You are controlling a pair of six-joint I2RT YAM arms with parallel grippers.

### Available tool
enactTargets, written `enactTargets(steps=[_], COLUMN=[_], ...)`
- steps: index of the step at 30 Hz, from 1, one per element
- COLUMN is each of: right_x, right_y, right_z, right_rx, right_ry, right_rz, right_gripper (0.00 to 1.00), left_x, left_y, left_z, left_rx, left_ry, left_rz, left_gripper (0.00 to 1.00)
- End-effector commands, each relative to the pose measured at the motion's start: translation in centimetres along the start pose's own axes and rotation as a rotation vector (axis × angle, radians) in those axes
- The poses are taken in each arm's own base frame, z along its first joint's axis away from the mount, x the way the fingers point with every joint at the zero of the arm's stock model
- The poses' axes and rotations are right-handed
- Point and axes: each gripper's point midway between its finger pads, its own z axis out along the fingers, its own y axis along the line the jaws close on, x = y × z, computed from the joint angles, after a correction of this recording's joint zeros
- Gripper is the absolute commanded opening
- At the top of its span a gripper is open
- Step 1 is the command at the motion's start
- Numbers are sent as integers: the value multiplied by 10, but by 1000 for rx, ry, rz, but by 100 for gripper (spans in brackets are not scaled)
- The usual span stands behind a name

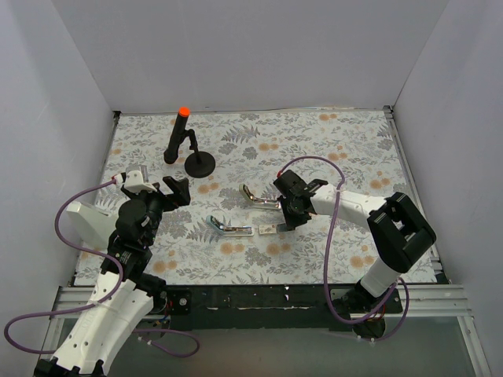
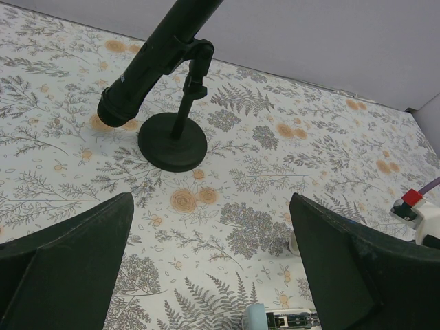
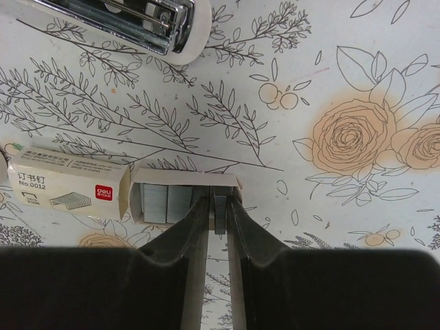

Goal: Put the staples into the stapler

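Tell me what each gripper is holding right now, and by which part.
The right gripper appears to pinch a thin staple strip by its flat sides, right at the fingertips. The left gripper is open and holds nothing.

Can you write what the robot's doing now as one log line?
right fingers: shut on staples in open box | left fingers: open, hovering | stapler: lying open, untouched

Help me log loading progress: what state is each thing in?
stapler: hinged open, silver inside showing.
staple box: tray slid out, staples inside.
staple strip: pinched by the right tool.
right tool: shut on the strip.
left tool: open, holding nothing.
blue stapler: hinged open.
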Motion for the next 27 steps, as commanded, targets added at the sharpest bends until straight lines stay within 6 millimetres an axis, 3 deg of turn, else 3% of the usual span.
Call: enactTargets(steps=[1,11,19,27], right_x=[-13,-28,-22,-19], right_y=[2,10,9,7], right_z=[-11,-29,-26,-20], right_rx=[6,-50,-52,-37], right_ry=[-41,-119,-117,-100], right_rz=[-1,8,15,13], right_gripper=[23,17,15,20], left_x=[1,2,1,1], left_y=[-1,-1,-2,-2], left_z=[-1,-1,-1,-1], left_rx=[12,13,17,19], left_ry=[-5,-3,-6,-6], left_rz=[12,12,11,11], left_gripper=[98,98,98,98])
